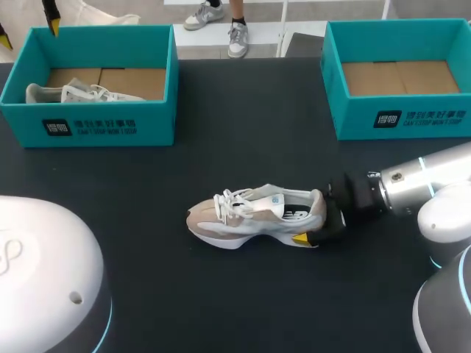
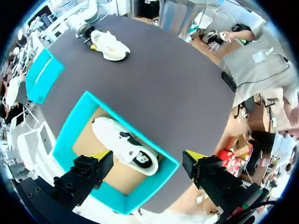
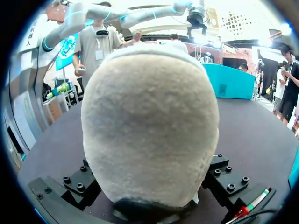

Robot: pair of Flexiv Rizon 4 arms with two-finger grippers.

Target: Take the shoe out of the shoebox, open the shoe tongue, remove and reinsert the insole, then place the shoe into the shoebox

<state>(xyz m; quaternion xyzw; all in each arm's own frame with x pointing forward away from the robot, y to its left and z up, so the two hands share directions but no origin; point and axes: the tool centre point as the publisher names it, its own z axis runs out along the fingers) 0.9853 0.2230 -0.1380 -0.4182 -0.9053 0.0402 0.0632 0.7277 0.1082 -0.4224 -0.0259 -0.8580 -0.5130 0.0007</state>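
Right tool [image 1: 311, 218] seemingly clamped on heel of white-and-beige sneaker [image 1: 250, 217] standing on dark bench [image 1: 243, 147], left tool [image 2: 147, 156] spread wide above teal shoebox [image 2: 70, 122] holding a second sneaker [image 2: 124, 147]

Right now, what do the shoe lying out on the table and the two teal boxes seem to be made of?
The shoe looks like matte suede and mesh; its heel is fuzzy up close, the white sole smooth, probably foam. The left box and right box look like cardboard: brown flaps inside, matte teal outside.
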